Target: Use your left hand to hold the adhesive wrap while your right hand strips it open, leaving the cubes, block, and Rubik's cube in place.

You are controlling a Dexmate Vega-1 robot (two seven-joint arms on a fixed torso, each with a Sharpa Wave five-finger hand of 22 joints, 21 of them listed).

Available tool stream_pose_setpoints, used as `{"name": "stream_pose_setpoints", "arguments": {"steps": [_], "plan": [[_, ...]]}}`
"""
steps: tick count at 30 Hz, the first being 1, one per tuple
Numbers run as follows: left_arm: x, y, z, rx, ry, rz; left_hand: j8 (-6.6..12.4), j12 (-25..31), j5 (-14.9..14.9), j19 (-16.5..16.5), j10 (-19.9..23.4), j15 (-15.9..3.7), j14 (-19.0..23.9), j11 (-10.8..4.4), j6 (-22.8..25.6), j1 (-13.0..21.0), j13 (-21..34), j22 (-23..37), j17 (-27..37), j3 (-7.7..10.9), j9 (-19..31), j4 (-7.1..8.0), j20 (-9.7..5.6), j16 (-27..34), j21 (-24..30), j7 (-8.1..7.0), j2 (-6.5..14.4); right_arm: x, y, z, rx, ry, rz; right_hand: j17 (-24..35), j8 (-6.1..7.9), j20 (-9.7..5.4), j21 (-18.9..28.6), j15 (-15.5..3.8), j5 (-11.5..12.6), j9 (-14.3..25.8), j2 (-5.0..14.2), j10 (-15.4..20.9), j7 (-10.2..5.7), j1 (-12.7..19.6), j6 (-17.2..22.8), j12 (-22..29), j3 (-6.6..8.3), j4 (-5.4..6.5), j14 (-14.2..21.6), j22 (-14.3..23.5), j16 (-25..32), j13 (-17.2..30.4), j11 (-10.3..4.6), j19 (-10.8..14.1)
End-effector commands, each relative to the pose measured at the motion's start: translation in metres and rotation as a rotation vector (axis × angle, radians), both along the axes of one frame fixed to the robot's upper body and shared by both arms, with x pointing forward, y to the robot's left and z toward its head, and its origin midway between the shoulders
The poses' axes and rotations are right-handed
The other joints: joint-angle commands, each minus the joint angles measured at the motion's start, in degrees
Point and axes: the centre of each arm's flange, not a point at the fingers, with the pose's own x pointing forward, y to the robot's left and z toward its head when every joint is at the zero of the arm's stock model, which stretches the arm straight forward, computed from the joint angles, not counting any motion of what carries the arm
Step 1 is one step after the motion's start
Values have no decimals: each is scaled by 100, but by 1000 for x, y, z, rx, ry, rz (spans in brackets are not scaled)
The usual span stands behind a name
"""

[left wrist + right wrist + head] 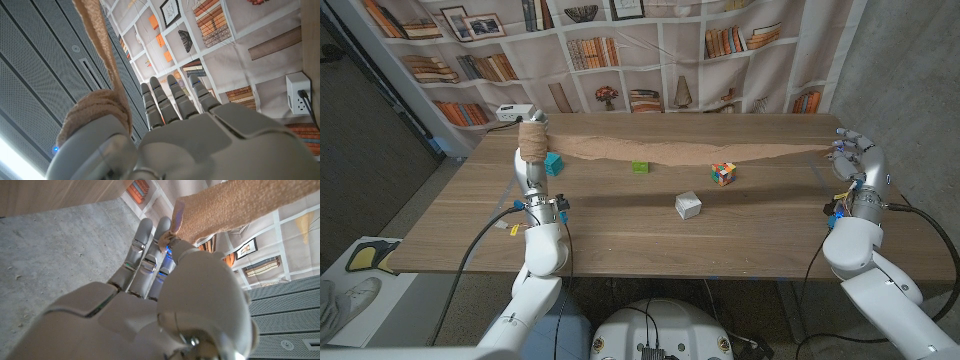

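A tan roll of adhesive wrap stands upright at the table's left, held by my left hand. From the roll a long tan strip stretches across the table to my right hand, which pinches its end at the far right. In the left wrist view the roll sits against my left hand. The right wrist view has the strip's end pinched at my right hand. A teal cube, a green cube, a Rubik's cube and a white block lie on the table.
The wooden table reaches to a bookshelf-printed backdrop. A white power strip lies at the back left corner. Cables run from both wrists down over the table's front edge.
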Motion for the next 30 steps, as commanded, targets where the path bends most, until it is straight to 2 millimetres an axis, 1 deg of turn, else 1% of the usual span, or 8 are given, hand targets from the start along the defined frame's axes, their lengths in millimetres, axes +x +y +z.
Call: {"name": "stream_pose_setpoints", "arguments": {"steps": [1,7,8,16,19,24,30], "plan": [[-14,6,-3,51,-16,-10,-10,2,-33,-37,-52,5,-47,-13,-38,-85,2,16,17,-3,-9,11,18,6,-8,-43,12,-15,6,-7,36,-31,6,13,3,-729,32,-551,-20,-1,-22,40,-4,6,-1,-15,53,2,61,11,-19,28,-12,-17],[-16,6,-4,50,-26,-27,-32,-4,-72,-55,-72,-4,-75,-18,-70,-122,-14,14,9,-24,-12,-2,6,-6,-20,-61,-1,-20,12,-10,51,-36,16,11,3,-728,49,-552,-22,-1,-28,44,-4,5,-2,-20,53,-1,63,11,-31,34,-23,-34],[-16,5,-4,53,-30,-29,-34,-4,-77,-55,-73,-6,-76,-23,-72,-126,-16,14,7,-26,-13,-4,7,-6,-20,-57,-3,-22,14,-11,51,-35,19,13,3,-728,56,-550,-21,-1,-26,49,-3,6,-2,-25,55,-1,67,11,-32,30,-2,-41],[-16,-1,-4,58,-32,-45,-28,9,-111,-46,-48,0,-47,-12,-43,-139,-29,12,-4,-34,-15,-28,12,3,-21,-43,-10,-23,17,-12,53,-31,25,18,4,-723,86,-549,-23,-1,-27,54,-5,2,-4,-35,56,0,73,11,-46,41,-18,-66],[-17,-3,-2,63,-36,-46,-22,17,-126,-41,-40,14,-24,-9,-19,-140,-31,11,-10,-34,-16,-40,13,11,-22,-26,-9,-22,17,-12,60,-36,35,14,5,-722,94,-551,-23,-1,-25,58,-3,0,-1,-43,57,2,75,9,-54,35,4,-79],[-19,-5,2,71,-41,-37,-16,26,-141,-36,-26,26,-20,9,4,-140,-34,10,-15,-33,-17,-52,20,11,-22,-10,-6,-19,15,-9,56,-36,37,22,4,-720,108,-550,-24,-2,-25,55,-7,-4,-5,-47,57,3,86,9,-55,45,0,-93],[-17,-4,-1,79,-27,-33,-18,29,-158,-32,-25,40,-6,7,11,-143,-37,9,-21,-32,-18,-64,24,15,-23,-17,-3,-15,11,-9,69,-42,42,29,8,-720,121,-551,-24,-1,-29,52,-15,-4,4,-55,59,0,89,8,-60,51,-21,-111]]}}
